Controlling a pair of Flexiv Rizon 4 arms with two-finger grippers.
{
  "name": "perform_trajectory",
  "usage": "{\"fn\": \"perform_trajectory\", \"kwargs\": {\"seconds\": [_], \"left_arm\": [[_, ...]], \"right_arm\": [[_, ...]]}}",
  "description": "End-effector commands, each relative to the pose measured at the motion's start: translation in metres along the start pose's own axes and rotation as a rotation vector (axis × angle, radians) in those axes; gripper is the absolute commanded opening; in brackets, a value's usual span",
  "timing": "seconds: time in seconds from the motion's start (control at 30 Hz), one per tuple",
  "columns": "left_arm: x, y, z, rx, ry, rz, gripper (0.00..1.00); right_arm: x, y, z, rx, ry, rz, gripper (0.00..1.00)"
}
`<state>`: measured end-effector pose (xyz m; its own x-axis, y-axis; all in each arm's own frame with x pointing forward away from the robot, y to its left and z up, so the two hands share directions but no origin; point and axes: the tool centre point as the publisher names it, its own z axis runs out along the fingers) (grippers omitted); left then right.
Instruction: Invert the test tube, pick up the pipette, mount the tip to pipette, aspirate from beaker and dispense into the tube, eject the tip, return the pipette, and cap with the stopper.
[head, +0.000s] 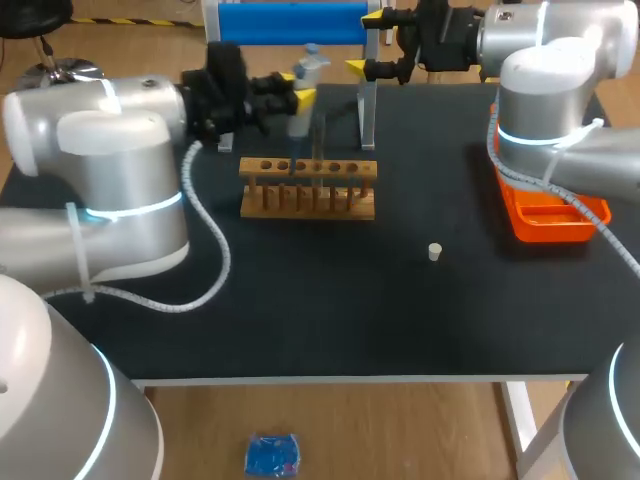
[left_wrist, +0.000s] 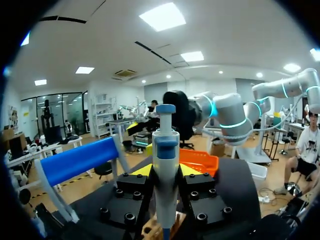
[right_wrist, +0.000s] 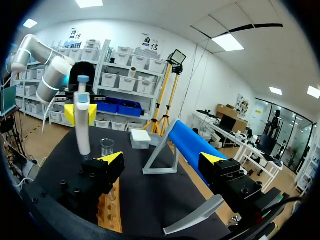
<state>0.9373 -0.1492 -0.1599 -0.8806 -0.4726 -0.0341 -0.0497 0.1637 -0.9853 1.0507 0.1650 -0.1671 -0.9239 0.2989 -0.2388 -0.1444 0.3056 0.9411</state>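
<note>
My left gripper (head: 300, 95) is shut on a white and blue pipette (head: 303, 90), held upright above the wooden rack (head: 308, 190). Its thin lower end hangs just over the rack's row of holes. In the left wrist view the pipette (left_wrist: 165, 165) stands between the yellow tips of that gripper (left_wrist: 165, 172). A clear test tube (head: 320, 148) stands in the rack beside the pipette's end. A small white stopper (head: 435, 251) lies on the black mat, right of the rack. My right gripper (head: 365, 43) is open at the table's back, near the blue stand (head: 290, 22). Ahead of this gripper (right_wrist: 162, 160) are a beaker (right_wrist: 107, 147) and the pipette (right_wrist: 82, 125).
An orange tray (head: 550, 215) sits at the right edge under my right arm. A white box (right_wrist: 140, 138) stands next to the beaker. The stand's grey legs (head: 367, 110) come down behind the rack.
</note>
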Motion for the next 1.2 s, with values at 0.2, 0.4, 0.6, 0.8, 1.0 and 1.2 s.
{"fn": "perform_trajectory", "kwargs": {"seconds": [0.2,0.4,0.6,0.8,1.0,1.2], "left_arm": [[-0.054,-0.007,-0.045,-0.087,0.061,0.004,0.0],[-0.084,-0.01,-0.059,-0.128,0.052,0.0,0.0],[-0.109,-0.01,-0.071,-0.117,-0.028,-0.022,0.0],[-0.11,-0.011,-0.071,-0.106,-0.047,-0.028,0.0],[-0.11,-0.011,-0.071,-0.106,-0.047,-0.028,0.0],[-0.11,-0.011,-0.071,-0.106,-0.047,-0.028,0.0]], "right_arm": [[0.0,0.0,0.0,0.001,0.0,0.0,1.0],[0.0,0.0,0.0,0.001,0.0,0.0,1.0],[0.0,0.0,0.0,0.001,0.0,0.0,1.0],[0.0,0.0,0.0,0.001,0.0,0.0,1.0],[0.0,0.0,0.0,0.001,0.0,0.0,1.0],[0.0,0.0,0.0,0.001,0.0,0.0,1.0]]}}
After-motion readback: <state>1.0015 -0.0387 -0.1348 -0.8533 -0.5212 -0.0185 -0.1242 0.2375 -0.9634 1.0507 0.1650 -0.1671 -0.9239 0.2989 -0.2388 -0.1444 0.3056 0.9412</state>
